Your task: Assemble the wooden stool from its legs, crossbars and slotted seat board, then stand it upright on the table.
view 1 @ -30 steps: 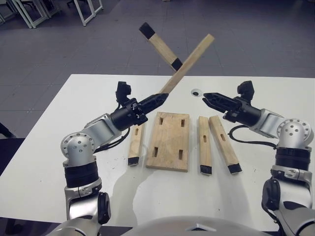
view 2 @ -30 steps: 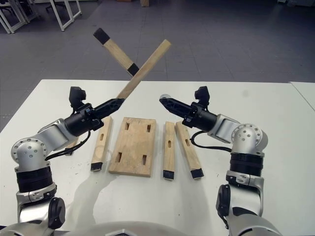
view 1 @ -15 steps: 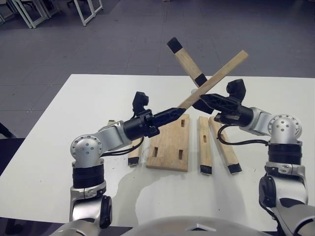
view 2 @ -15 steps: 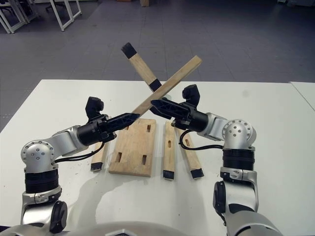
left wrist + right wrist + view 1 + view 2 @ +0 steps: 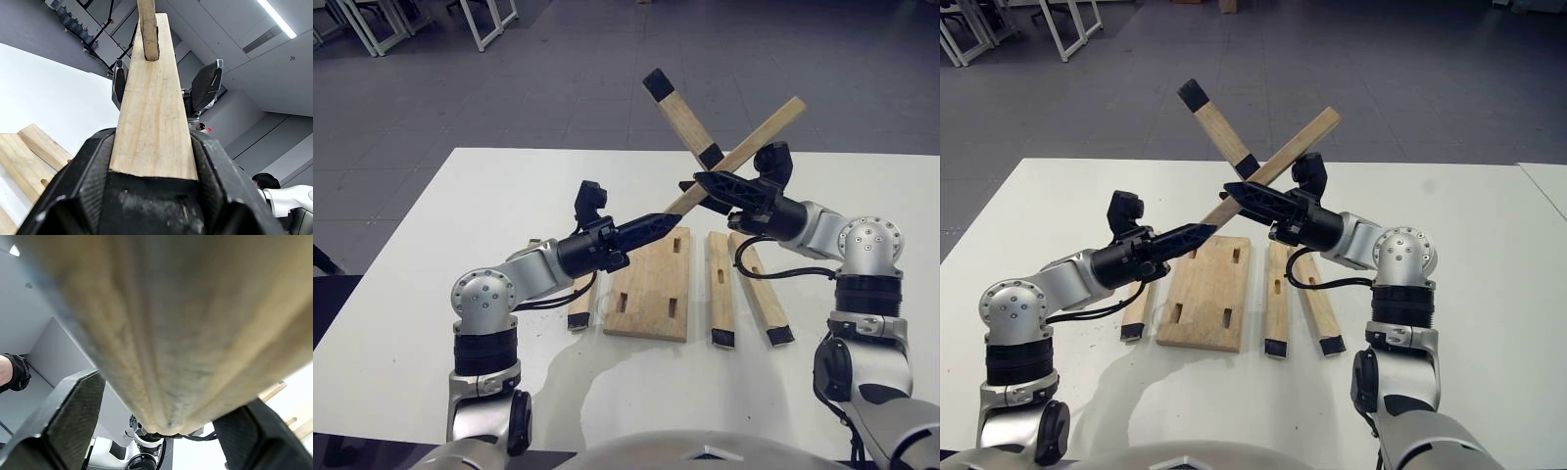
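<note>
My left gripper (image 5: 651, 223) is clamped on the low end of a slotted leg (image 5: 764, 132). It holds the leg slanted in the air above the seat board (image 5: 651, 279), so the crossbar (image 5: 683, 117) pushed through its slot hangs clear of the table. My right gripper (image 5: 700, 181) straddles that leg just below the crossing, fingers parted and not pinching, probably to take a second grip and steady the joint. Three loose legs (image 5: 720, 284) lie flat beside the board, one on its left and two on its right.
</note>
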Robot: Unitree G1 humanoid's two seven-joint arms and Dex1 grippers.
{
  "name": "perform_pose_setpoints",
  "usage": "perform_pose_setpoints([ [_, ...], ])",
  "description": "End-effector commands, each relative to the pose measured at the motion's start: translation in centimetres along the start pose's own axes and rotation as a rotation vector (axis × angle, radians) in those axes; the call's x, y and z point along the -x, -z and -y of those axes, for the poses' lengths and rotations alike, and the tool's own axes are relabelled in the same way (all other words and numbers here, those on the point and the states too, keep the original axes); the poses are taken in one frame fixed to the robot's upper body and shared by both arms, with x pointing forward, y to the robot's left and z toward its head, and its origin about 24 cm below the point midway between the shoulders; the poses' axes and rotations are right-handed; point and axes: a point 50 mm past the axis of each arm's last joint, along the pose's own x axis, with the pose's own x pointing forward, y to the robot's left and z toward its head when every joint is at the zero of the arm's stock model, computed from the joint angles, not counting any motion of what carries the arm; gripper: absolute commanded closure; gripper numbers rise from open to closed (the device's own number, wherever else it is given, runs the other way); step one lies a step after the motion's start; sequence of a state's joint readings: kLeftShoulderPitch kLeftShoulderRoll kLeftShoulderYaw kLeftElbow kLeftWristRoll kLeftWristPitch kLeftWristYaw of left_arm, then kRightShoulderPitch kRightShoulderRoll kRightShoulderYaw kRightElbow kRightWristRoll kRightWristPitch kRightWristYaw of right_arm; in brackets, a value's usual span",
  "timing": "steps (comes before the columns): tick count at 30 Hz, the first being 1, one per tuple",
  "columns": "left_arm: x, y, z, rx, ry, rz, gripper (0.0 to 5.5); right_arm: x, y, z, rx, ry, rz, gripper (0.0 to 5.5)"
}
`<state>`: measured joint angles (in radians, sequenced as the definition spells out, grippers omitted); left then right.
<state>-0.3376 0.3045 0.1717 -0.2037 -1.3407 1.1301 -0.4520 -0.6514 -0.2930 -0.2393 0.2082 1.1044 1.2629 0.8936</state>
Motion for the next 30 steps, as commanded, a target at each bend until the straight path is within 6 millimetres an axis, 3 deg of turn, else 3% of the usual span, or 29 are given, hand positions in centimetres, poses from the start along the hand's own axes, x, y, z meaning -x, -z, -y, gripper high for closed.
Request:
perform_pose_setpoints([
  [1, 0.2, 0.0, -0.1, -0.026, -0.028, -0.011, 3.44, -0.3, -0.8, -0.6, 0.019, 0.0, -0.023, 2.82],
  [4, 0.1, -0.2, -0.2, -0.031, -0.028, -0.005, 3.44, -0.1, -1.0, -0.6, 0.019, 0.008, -0.028, 3.4],
  [11, -0.8, -0.8, 0.0, -0.092, -0.011, 0.019, 3.44, 0.7, -1.2, -0.9, -0.013, 0.026, -0.057, 3.44],
  [12, -1.0, -0.8, 0.0, -0.11, -0.018, 0.009, 3.06, 0.9, -1.1, -0.9, -0.015, 0.031, -0.058, 3.44],
  [15, -1.9, -0.5, 0.1, -0.139, 0.011, -0.037, 2.64, 1.4, -1.3, -1.0, -0.013, 0.04, -0.04, 3.46],
  [18, -1.7, -0.9, 0.2, -0.173, 0.006, -0.036, 2.01, 1.6, -1.4, -0.8, -0.008, 0.052, -0.019, 3.46],
  [19, -1.0, -1.4, 0.4, -0.192, 0.005, -0.02, 1.86, 1.7, -1.3, -0.7, -0.003, 0.063, -0.023, 3.46],
  [21, 0.9, -4.7, 1.7, -0.284, -0.021, 0.088, 1.78, 2.3, -1.1, -0.4, 0.003, 0.098, -0.036, 3.46],
  [23, 1.7, -7.5, 3.9, -0.385, -0.016, 0.154, 1.78, 3.1, -0.8, -0.4, 0.011, 0.118, -0.04, 3.46],
  [25, 2.1, -8.8, 6.0, -0.48, -0.011, 0.163, 1.78, 3.8, -0.3, -0.4, 0.012, 0.139, -0.045, 3.46],
  [27, 2.9, -7.9, 5.4, -0.609, -0.196, 0.041, 1.78, 4.6, 0.0, -0.3, 0.055, 0.2, -0.066, 3.46],
  [30, 4.6, -2.5, 1.2, -0.767, -0.541, -0.283, 1.78, 5.1, 0.1, 0.7, 0.233, 0.338, -0.092, 3.47],
])
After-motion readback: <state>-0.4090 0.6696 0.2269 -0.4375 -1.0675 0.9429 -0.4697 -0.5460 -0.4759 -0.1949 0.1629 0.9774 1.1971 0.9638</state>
